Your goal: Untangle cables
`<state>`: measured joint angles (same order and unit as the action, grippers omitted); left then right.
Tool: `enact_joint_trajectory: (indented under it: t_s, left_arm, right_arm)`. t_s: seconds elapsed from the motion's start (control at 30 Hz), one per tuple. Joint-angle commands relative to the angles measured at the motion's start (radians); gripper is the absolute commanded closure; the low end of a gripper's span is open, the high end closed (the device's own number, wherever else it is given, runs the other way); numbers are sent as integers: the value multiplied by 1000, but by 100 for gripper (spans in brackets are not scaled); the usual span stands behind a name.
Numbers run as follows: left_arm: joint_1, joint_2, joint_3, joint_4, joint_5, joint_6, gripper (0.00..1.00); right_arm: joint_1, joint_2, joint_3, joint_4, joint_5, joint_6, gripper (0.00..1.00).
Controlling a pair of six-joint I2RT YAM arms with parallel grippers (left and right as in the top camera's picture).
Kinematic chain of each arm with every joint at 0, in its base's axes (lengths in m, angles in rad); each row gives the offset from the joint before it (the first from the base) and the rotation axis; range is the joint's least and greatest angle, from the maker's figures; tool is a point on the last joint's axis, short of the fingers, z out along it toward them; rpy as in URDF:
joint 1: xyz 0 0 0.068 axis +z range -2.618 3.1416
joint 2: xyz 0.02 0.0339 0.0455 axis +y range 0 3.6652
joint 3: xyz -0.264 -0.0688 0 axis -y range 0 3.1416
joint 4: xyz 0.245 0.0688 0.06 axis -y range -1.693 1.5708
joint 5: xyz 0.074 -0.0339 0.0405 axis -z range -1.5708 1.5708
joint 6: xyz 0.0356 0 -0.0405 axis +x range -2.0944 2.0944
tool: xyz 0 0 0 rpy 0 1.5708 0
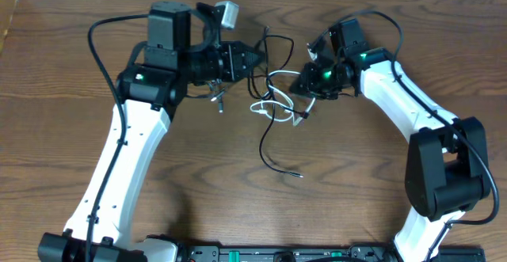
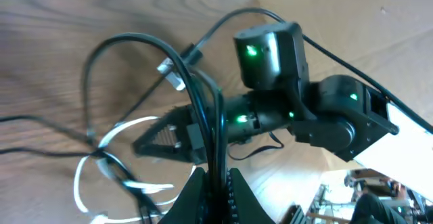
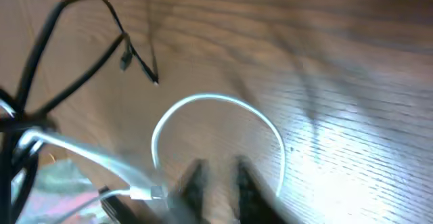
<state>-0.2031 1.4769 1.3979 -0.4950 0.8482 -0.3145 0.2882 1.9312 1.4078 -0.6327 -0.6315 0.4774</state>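
My left gripper (image 2: 216,178) clamps the black cable (image 2: 203,105). My right gripper (image 3: 216,178) is clenched near the white cable (image 3: 210,97), and I can't tell whether it caught it. If I pull apart, they could cinch tighter.

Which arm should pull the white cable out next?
Right, likely: the right fingers sit at the white cable loop, while the left fingers are shut on the black cable, anchoring it.

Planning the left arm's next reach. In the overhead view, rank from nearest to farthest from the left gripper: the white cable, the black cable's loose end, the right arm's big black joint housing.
1. White cable, right beside the left gripper, between the two arms.
2. Black cable's loose end, mid-table, toward the robot's base.
3. Right arm's black joint housing, far right.
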Motion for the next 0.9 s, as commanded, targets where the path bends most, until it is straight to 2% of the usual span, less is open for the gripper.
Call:
enact_joint_trajectory:
  t_s: [0.0,0.17,0.3,0.5,0.67,0.73,0.87]
  left_arm:
    - [84,-10,22,6,23,2,93]
    - [217,-11,22,-13,23,2,93]
    - [299,-11,22,-39,23,7,93]
    - [388,-11,22,-81,23,56,93]
    - [430,-11,22,-128,-58,82,93]
    - [438,-11,22,-144,-113,82,93]
    - [438,-11,22,-152,-116,81,93]
  right_arm:
    - [-59,-29,19,-9,-1,23,99]
    - [-195,-101,21,-55,10,-26,99]
    - [-343,-155,26,-153,145,-54,99]
    - [-549,-150,23,-246,462,-63,99]
    - [-686,-126,23,-273,460,-63,99]
    - [-732,-119,23,-272,402,-63,99]
    - [-752,-119,23,-268,343,-71,99]
